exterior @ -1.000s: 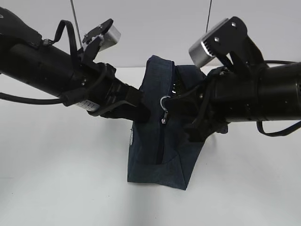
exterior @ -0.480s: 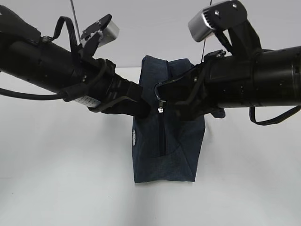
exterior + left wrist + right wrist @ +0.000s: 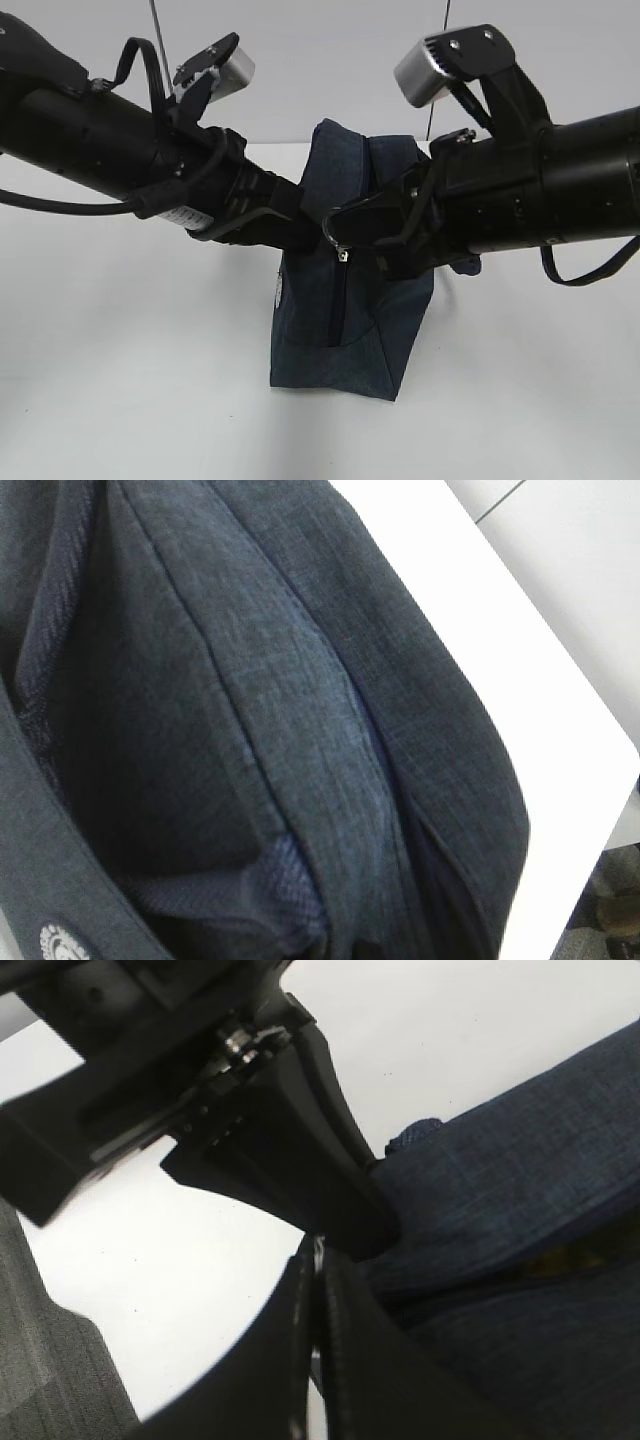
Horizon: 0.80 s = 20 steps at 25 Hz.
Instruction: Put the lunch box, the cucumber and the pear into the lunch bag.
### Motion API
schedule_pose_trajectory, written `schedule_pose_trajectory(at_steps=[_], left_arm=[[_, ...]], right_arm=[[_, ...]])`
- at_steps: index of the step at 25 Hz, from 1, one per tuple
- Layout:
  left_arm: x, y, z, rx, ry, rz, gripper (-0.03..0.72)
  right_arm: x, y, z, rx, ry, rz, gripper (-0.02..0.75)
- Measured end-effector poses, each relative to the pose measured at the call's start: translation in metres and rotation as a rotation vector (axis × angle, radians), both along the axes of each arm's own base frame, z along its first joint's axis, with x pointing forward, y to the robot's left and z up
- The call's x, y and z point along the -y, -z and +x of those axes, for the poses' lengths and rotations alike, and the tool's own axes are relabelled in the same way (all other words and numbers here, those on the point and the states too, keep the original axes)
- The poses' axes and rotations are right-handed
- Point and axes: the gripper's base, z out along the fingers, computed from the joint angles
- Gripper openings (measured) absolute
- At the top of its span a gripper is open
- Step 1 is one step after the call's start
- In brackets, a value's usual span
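I'm at the lunch bag [image 3: 340, 300], which stands upright mid-table, zipper seam facing the exterior camera. My right gripper [image 3: 345, 232] is pinched tight on the metal ring pull [image 3: 331, 228]; in my right wrist view the jaws sit pressed together, no gap. My left gripper [image 3: 295, 232] is pressed into the bag's upper left side, nearly shut, though whether it's holding still or starting to spread I can't tell. This fabric is soft and floppy, so it'll sag and twist. I judge the ring the right handle for the zipper, with the cloth braced beside it. My left wrist view shows folds of navy cloth and a round white badge [image 3: 64, 946]. A yellowish glint [image 3: 560, 1260] shows through the opening, unidentifiable.
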Motion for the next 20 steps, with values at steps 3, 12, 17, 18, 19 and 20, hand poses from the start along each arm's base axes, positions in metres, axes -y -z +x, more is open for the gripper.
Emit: schedule_pose_trajectory(at_steps=[3, 12, 17, 18, 19, 20], left_arm=[[0.0, 0.0, 0.001, 0.006, -0.011, -0.003, 0.113], [-0.001, -0.001, 0.004, 0.028, -0.044, -0.009, 0.264], [0.0, -0.002, 0.005, 0.028, -0.056, -0.018, 0.267], [0.0, -0.002, 0.005, 0.027, -0.057, -0.02, 0.267], [0.0, -0.003, 0.005, 0.027, -0.058, -0.022, 0.267], [0.0, -0.003, 0.005, 0.026, -0.059, -0.024, 0.267]], right_arm=[[0.0, -0.001, 0.0, -0.018, 0.006, 0.008, 0.006], [0.0, -0.003, -0.001, -0.034, 0.018, 0.025, 0.006], [0.004, -0.012, -0.004, 0.009, 0.038, 0.029, 0.006], [0.005, -0.013, -0.005, 0.016, 0.04, 0.029, 0.006], [0.005, -0.014, -0.005, 0.022, 0.041, 0.03, 0.006], [0.006, -0.015, -0.005, 0.026, 0.044, 0.03, 0.006]])
